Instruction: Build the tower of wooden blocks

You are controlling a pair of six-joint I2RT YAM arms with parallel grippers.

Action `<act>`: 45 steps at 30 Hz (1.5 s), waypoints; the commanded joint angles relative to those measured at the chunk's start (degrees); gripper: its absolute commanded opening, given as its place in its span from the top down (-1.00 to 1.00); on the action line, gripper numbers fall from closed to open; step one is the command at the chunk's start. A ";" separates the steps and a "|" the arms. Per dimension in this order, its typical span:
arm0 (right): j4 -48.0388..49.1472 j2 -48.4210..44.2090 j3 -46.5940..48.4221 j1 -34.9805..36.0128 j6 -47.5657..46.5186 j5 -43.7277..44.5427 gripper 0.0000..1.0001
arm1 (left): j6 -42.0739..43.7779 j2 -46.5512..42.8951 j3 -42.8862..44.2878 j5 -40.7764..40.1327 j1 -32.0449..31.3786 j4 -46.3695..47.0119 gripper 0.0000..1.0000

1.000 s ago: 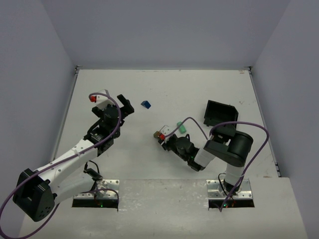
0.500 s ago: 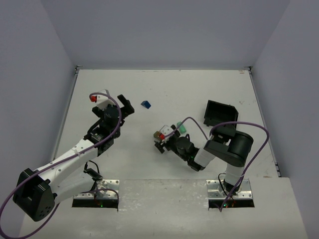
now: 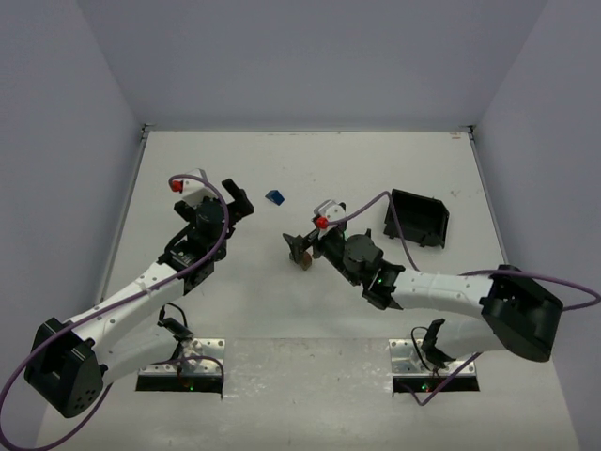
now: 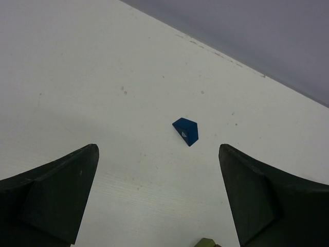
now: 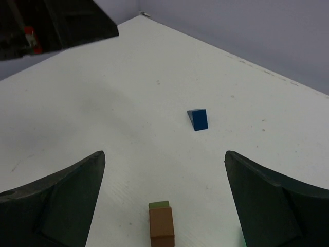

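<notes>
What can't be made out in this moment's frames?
Right wrist view: brown-orange block under the right tool, near end cut off by the bottom edge.
Left wrist view: olive block mostly cut off by the bottom edge.
Top view: those two blocks too small, crowded by the tool; stacked or lying is unclear.
Top view: black tray interior too dark.

A black square tray (image 3: 419, 200) sits on the right half of the white table (image 3: 376, 160), open side up, with its low walls showing and its corners turned slightly askew to the table edges. The tabletop is matte and carries a few small dark specks (image 4: 124, 91). It is closed in by plain grey-lavender walls (image 3: 300, 56) at the back and along both sides.
</notes>
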 commanded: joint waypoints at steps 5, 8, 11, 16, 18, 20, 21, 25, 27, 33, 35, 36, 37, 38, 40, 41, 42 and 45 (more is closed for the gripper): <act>-49.63 -5.15 13.55 -13.88 17.22 -0.39 -0.97 | 1.49 -0.15 2.24 2.15 0.18 1.86 -1.00; -53.97 -3.82 14.49 -18.99 18.35 -3.67 -0.97 | 1.72 0.24 2.52 2.94 0.09 1.71 -1.00; -54.59 -2.19 14.60 -21.14 15.44 -8.22 -0.97 | 1.70 0.22 2.31 2.93 0.09 1.88 -1.00; -57.92 4.13 19.43 -24.00 11.70 -16.56 -0.97 | 2.07 0.33 2.17 3.81 0.18 2.34 -1.00; -62.02 9.65 25.98 -24.58 10.08 -17.08 -0.95 | 2.25 0.51 2.17 3.74 0.17 2.41 -1.00; -67.59 14.29 30.68 -24.90 9.05 -17.09 -0.89 | 2.34 0.51 2.11 3.66 0.09 2.41 -1.00; -68.55 15.87 32.89 -25.05 8.79 -17.03 -0.86 | 2.34 0.51 2.09 3.53 0.09 2.41 -1.00; -73.73 21.55 38.39 -25.01 7.36 -18.07 -0.70 | 2.42 0.51 1.91 3.32 0.09 2.58 -1.00; -75.24 23.51 39.88 -25.07 6.99 -17.82 -0.59 | 2.45 0.54 1.88 3.42 0.15 2.70 -1.00; -76.07 27.00 40.59 -25.10 6.10 -17.60 -0.47 | 2.90 0.92 1.97 4.09 0.09 3.23 -1.00; -76.16 28.56 41.40 -25.10 5.94 -17.48 -0.46 | 2.91 1.08 2.08 4.14 0.09 3.29 -1.00; -76.30 29.53 41.97 -25.14 5.98 -17.40 -0.45 | 2.91 1.12 2.04 4.18 0.09 3.29 -1.00; -76.39 30.15 42.54 -25.15 6.07 -17.26 -0.45 | 2.95 1.12 2.00 4.23 0.09 3.29 -1.00; -76.48 30.85 43.47 -25.13 5.92 -17.42 -0.44 | 2.95 1.12 2.03 4.21 0.09 3.29 -1.00; -77.64 32.92 45.57 -25.10 5.55 -17.24 -0.40 | 2.95 1.12 2.09 4.01 0.09 3.29 -1.00; -78.07 33.66 46.20 -25.10 5.63 -16.80 -0.39 | 2.95 1.12 2.08 4.09 0.10 3.29 -1.00; -78.41 34.81 47.03 -25.10 5.64 -16.38 -0.36 | 2.95 1.12 2.00 4.01 0.18 3.29 -1.00; -79.21 36.36 47.52 -25.15 6.16 -14.89 -0.29 | 2.91 1.03 2.00 3.87 0.09 3.11 -1.00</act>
